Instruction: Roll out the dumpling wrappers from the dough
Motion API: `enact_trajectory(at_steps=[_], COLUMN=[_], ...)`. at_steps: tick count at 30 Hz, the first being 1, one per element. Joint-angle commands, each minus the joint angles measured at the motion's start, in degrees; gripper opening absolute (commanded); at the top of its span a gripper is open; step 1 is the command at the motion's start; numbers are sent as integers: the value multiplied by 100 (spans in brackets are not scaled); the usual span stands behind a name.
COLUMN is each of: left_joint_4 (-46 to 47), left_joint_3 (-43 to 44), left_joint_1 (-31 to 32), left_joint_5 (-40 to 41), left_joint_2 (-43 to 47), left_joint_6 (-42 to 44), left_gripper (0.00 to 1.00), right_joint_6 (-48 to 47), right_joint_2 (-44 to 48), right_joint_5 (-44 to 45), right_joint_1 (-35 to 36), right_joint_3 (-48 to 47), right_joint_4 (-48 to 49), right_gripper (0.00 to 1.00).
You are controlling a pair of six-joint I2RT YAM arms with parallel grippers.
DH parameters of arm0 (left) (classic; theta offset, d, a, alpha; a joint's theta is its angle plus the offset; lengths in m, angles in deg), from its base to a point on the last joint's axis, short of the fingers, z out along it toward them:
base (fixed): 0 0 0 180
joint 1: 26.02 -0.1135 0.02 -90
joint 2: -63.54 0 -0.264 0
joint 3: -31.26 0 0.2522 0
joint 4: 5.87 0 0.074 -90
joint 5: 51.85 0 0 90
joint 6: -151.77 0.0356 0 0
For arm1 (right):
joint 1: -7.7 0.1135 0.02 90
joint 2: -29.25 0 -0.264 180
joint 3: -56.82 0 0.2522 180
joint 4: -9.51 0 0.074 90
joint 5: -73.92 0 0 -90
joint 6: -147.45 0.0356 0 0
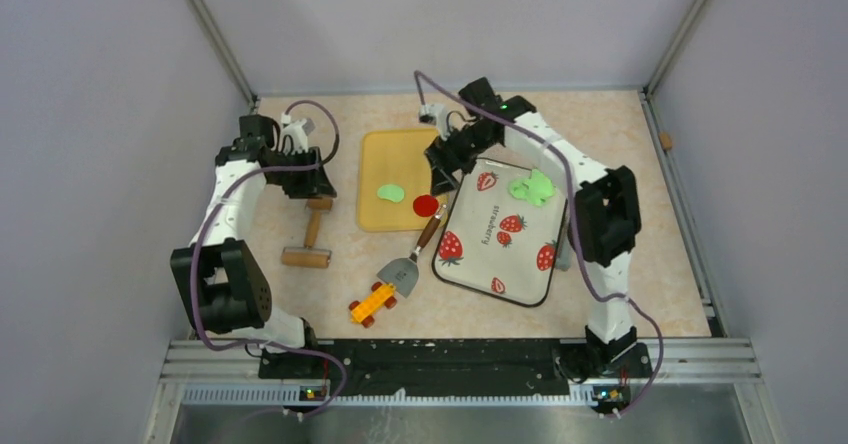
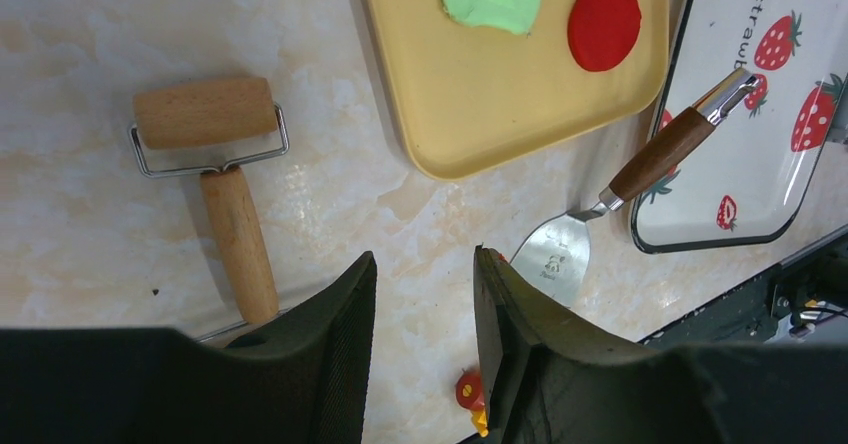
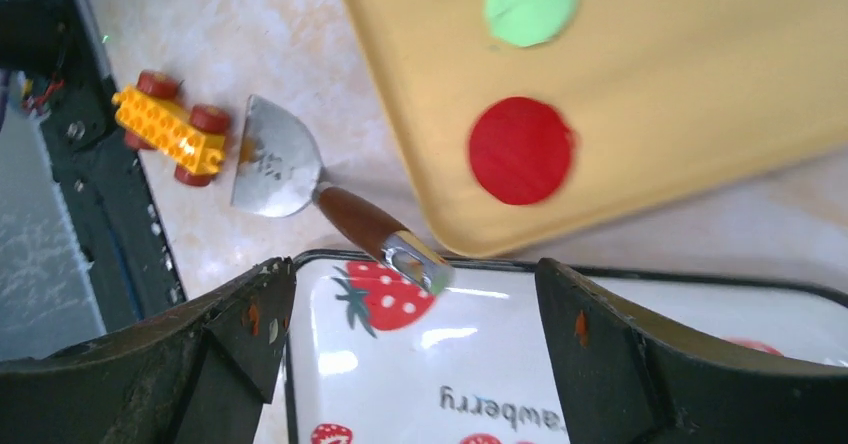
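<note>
Left gripper (image 2: 425,264): 2 dark fingers fill the bottom of the left wrist view. The jaws stand at a middling gap with nothing between them. It hangs over the left side of the table (image 1: 620,134), by the rolling pin (image 2: 238,244).
Right gripper (image 3: 415,269): jaws spread wide and empty. It sits over the corner of the strawberry tray (image 1: 480,259) that lies next to the yellow tray (image 2: 470,114).
Dumpling wrapper (image 1: 391,192): 1 thin, flat green oval on the yellow tray, roughly mid-tray, apart from both grippers.
Dough (image 1: 532,187): ragged bright green lump on the strawberry tray, at its far edge, to the right of the right gripper. Neither gripper touches it.
Red disc (image 3: 521,151): flat and round, on the yellow tray by the corner closest to the strawberry tray. It is near the wrapper but not touching it.
Rolling pin: wooden roller in a wire frame with a wooden handle, lying on the table left of the yellow tray. In the left wrist view a finger hides a second roller at the handle's lower end.
Spatula (image 1: 405,272): metal blade flat on the table, brown handle angled toward the trays. The handle tip lies over the strawberry tray's rim.
Toy car (image 3: 168,129): yellow block body and red wheels, on the table just beside the spatula blade.
</note>
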Motion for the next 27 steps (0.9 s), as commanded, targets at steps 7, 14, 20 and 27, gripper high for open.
enact_trajectory(at_steps=[7, 14, 20, 27], left_joint_4=[326, 1788, 1840, 1712], left_joint_3=[1140, 929, 916, 1011], left_joint_1=[-32, -14, 10, 73], left_joint_5=[419, 2533, 2439, 2060], left_joint_2=[157, 1059, 1310, 1352], left_joint_6=[163, -604, -568, 109], left_gripper=[45, 98, 99, 99], right_joint_6=[1265, 1678, 1920, 2242], right_joint_2=[2508, 3832, 4748, 5036], right_joint_5=[2321, 4796, 5578, 6196], right_joint_1=[-1691, -2149, -2136, -2120], right_joint_3=[258, 1196, 2317, 2587], right_joint_4=[1218, 2212, 2695, 2830], right_gripper=[98, 99, 99, 99])
